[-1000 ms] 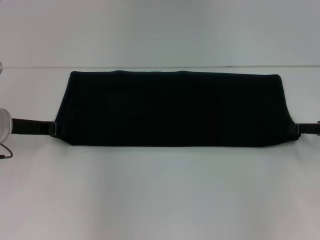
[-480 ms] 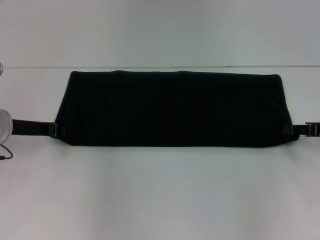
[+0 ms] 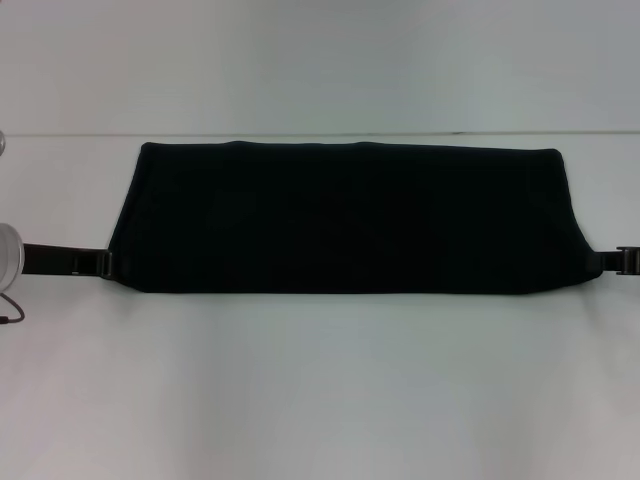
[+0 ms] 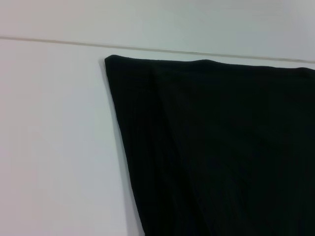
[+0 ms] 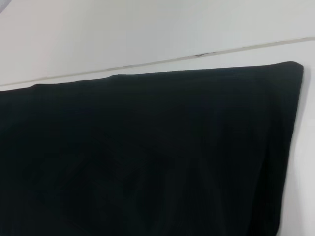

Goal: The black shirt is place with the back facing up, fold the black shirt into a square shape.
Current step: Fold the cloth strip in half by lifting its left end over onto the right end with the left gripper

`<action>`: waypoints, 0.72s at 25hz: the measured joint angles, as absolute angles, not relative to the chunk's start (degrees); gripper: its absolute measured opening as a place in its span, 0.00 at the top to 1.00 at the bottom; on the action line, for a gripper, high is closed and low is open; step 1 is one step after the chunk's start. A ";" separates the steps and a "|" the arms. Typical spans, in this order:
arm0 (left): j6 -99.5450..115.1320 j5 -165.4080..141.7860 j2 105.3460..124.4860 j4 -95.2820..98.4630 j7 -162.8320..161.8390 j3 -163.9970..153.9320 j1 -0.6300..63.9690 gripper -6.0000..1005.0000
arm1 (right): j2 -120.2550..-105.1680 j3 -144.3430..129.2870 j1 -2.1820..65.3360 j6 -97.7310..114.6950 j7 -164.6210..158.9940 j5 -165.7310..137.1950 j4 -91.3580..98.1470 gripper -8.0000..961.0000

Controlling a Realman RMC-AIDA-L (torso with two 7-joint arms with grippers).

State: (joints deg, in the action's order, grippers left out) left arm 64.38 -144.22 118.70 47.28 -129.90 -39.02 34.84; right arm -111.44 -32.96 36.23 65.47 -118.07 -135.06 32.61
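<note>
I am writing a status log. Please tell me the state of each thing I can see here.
black shirt: folded into a long band, flat on the table
left claw: low at the shirt's left end
right claw: low at its right end

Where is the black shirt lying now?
In the head view, the black shirt lies folded as a wide band across the middle of the white table, between the two hands.
</note>
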 joint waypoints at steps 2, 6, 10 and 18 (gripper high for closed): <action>64.49 -144.22 118.73 47.30 -129.87 -38.92 34.69 0.99 | -111.29 -32.93 35.96 65.27 -118.06 -135.02 32.61 0.93; 64.92 -144.22 118.74 47.54 -129.91 -38.70 34.38 0.99 | -110.77 -32.49 34.86 65.53 -117.98 -134.88 33.07 0.97; 66.97 -144.01 118.74 48.86 -130.07 -38.34 33.19 0.99 | -110.38 -32.42 33.87 65.89 -117.93 -134.79 33.14 0.98; 69.75 -143.73 118.74 50.00 -130.17 -38.32 32.50 0.99 | -110.13 -28.69 33.08 69.05 -114.95 -134.79 33.26 0.98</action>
